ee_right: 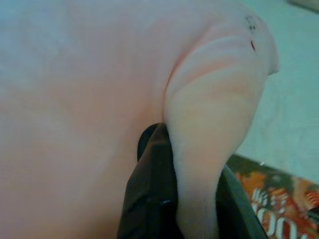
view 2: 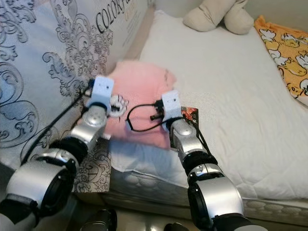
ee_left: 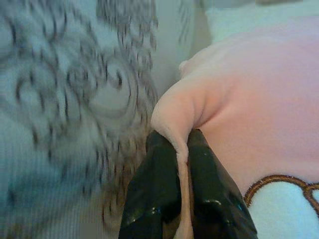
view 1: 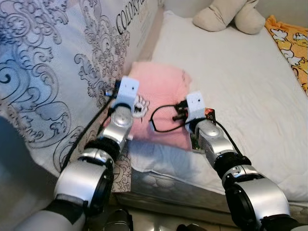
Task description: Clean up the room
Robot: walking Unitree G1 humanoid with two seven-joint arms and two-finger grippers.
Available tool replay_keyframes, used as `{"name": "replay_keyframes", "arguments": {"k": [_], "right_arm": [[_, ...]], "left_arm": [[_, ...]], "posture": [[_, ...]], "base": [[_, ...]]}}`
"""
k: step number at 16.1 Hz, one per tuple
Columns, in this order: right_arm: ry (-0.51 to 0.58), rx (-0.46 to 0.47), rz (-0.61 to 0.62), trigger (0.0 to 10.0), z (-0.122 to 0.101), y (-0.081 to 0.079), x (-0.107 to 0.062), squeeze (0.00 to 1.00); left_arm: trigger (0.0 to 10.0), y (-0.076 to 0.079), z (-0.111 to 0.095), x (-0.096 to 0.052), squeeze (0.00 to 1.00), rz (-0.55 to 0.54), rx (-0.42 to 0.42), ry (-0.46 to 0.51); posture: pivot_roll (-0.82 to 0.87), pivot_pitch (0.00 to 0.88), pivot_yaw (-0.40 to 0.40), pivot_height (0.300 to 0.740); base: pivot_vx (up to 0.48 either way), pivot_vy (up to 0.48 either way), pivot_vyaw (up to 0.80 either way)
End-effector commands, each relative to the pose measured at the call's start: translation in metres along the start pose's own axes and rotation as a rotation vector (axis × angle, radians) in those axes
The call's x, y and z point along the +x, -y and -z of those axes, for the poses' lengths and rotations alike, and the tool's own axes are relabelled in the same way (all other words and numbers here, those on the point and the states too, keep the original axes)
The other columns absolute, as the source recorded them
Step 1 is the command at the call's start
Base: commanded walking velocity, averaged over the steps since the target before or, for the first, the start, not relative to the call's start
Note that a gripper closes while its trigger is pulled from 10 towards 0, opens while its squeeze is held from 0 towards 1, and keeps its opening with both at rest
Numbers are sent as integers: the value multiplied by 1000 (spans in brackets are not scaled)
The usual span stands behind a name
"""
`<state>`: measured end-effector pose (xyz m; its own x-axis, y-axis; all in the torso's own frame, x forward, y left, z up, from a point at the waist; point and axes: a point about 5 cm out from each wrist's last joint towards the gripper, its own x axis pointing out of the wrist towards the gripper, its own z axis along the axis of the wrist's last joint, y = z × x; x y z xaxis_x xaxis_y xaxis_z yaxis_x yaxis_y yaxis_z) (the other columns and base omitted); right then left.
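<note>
Left wrist view: left gripper clenched on pink pillow fold. Right gripper pinching another fold; far finger mostly hidden. Pillow on white mattress.

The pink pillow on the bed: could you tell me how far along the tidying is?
Done: nothing visibly put away. In hand: the left gripper and right gripper each pinch a fold of the pink pillow on the bed. Left: the pillow, a dark packet and a plush toy.
</note>
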<state>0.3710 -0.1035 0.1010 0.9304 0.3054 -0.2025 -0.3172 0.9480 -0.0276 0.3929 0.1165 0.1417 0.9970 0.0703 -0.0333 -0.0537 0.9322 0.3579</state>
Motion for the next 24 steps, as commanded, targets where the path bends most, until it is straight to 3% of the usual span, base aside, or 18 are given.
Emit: {"name": "replay_keyframes", "arguments": {"k": [1,4,5,7,9,12,13,14,16,17,18,21,23,24], "right_arm": [[-3,57,81,10000,2,10,-1,0],[-59,79,77,10000,14,6,-3,0],[-120,63,77,10000,27,7,-7,0],[-169,25,106,10000,38,13,-11,0],[-184,9,124,10000,39,13,-11,0],[-190,22,125,10000,41,9,-11,0],[-183,31,124,10000,40,7,-10,1000],[-171,55,125,10000,39,6,-10,1000],[-123,93,120,10000,31,3,-7,1000],[-118,115,120,10000,31,2,-7,1000],[-118,128,126,10000,33,2,-8,1000],[-96,139,108,10000,39,5,-13,1000],[-68,152,129,10000,34,14,-14,1000],[-50,176,125,10000,34,13,-15,1000]], "left_arm": [[10000,-12,-11,5,0,-46,17,43],[10000,-1,7,-2,0,-6,9,-14],[10000,8,22,-8,0,18,-21,-73],[10000,17,30,-13,0,37,-29,-114],[10000,25,29,-15,0,89,25,-113],[10000,27,15,-11,0,102,33,-57],[10000,25,9,-8,0,99,33,-29],[10000,20,1,-5,1000,93,41,11],[10000,9,-17,1,1000,91,82,109],[10000,5,-15,2,1000,93,79,106],[10000,2,-3,1,1000,87,4,32],[10000,-1,20,-8,1000,89,-65,2],[10000,-1,22,-11,1000,92,-28,50],[10000,-6,17,-12,1000,99,18,119]], "posture": [[36,112,-31,740],[32,115,-30,740],[31,118,-32,740],[24,133,-39,740],[12,143,-38,740],[9,145,-35,740],[7,143,-36,740],[5,140,-38,740],[17,131,-43,740],[24,120,-49,740],[31,116,-54,740],[38,84,-59,740],[37,53,-60,740],[41,24,-62,740]], "base": [[0,0,0],[0,0,0],[0,0,0],[0,0,0],[0,0,0],[0,0,0],[0,0,0],[0,0,0],[0,0,0],[0,0,0],[0,0,0],[0,0,0],[0,0,0],[0,0,0]]}}
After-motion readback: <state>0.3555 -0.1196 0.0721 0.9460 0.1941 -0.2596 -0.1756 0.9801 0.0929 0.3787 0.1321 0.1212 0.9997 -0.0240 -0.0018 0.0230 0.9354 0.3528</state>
